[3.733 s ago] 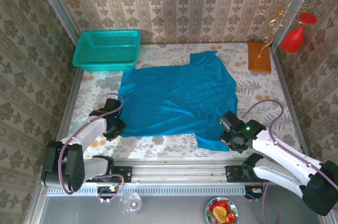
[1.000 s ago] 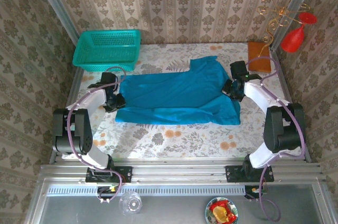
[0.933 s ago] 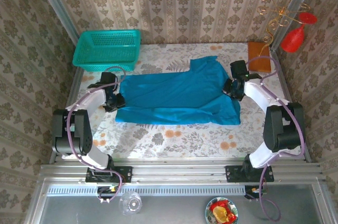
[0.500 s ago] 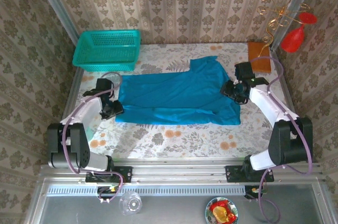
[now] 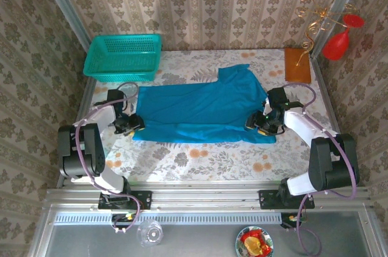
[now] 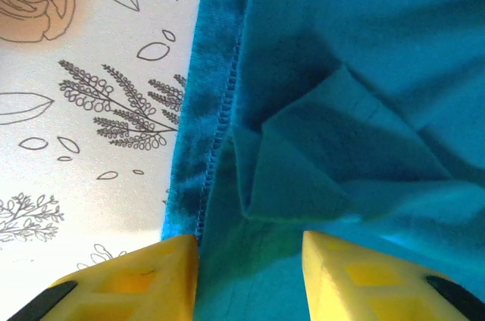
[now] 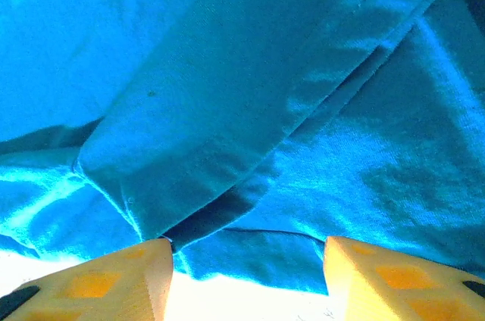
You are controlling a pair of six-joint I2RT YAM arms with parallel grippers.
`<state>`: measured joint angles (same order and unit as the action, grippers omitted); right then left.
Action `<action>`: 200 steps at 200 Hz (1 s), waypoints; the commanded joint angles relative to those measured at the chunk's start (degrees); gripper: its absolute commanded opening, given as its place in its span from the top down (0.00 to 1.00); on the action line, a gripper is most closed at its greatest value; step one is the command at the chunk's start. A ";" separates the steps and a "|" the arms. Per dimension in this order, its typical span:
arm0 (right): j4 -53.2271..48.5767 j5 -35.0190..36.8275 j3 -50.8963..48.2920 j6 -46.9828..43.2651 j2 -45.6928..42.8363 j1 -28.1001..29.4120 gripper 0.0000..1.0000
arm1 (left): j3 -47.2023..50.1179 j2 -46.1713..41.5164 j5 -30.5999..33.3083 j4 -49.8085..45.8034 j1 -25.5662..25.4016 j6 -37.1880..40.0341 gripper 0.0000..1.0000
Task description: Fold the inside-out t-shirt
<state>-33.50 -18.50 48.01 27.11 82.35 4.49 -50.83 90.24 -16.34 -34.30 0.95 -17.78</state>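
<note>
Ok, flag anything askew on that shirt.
The t-shirt is folded unevenly: at the far right a flap juts past the otherwise straight far edge, and a small pleat is bunched up beside the hem at its left end.

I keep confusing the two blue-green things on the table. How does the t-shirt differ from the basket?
The t-shirt is darker teal-blue; the basket is lighter turquoise. The t-shirt is soft cloth lying flat and folded over; the basket is stiff open mesh, standing at the far left corner. The t-shirt spreads wider than the basket. Both are plain, without print.
</note>
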 commanded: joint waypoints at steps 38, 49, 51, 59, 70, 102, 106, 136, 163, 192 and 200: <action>0.25 1.89 -1.34 1.93 2.65 -1.00 0.44 | -0.81 -1.35 -3.35 -0.31 0.98 1.30 0.89; 0.64 2.77 -1.55 3.33 3.23 -1.61 0.44 | -0.38 -2.73 -1.97 -1.24 1.13 0.55 0.96; 0.74 2.88 -1.63 3.50 3.30 -1.73 0.44 | -0.34 -2.97 -1.71 -1.41 1.15 0.38 0.98; 1.20 3.28 -1.90 4.49 3.57 -2.15 0.44 | 0.38 -4.35 -0.81 -2.04 1.15 -0.28 1.00; 1.92 3.77 -2.28 5.49 3.94 -2.62 0.44 | 1.72 -6.43 0.17 -2.56 1.17 -1.33 1.00; 2.47 4.96 -2.57 7.75 5.78 -3.39 0.45 | 5.83 -11.32 4.55 -4.35 1.44 -5.84 1.00; 2.47 4.85 -2.57 7.78 6.09 -3.48 0.45 | 6.18 -11.56 5.26 -4.78 1.53 -6.43 1.00; 2.47 4.44 -2.39 8.13 7.64 -4.05 0.45 | 9.24 -12.63 9.18 -5.31 1.76 -11.24 1.00; 2.43 4.40 -2.49 8.08 7.92 -4.04 0.45 | 10.33 -10.02 10.12 -3.88 1.78 -13.46 0.96; 1.80 4.53 -2.01 7.81 6.21 -4.05 0.46 | 9.08 -9.09 13.51 -5.87 1.80 -13.94 0.84; 1.03 4.61 -1.71 7.70 5.19 -4.05 0.46 | 8.54 -10.47 16.01 -7.08 1.69 -14.08 0.80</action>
<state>-30.92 -15.33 46.13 34.57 88.73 0.82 -40.88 81.32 -7.77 -37.50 2.04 -30.00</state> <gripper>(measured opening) 0.545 0.161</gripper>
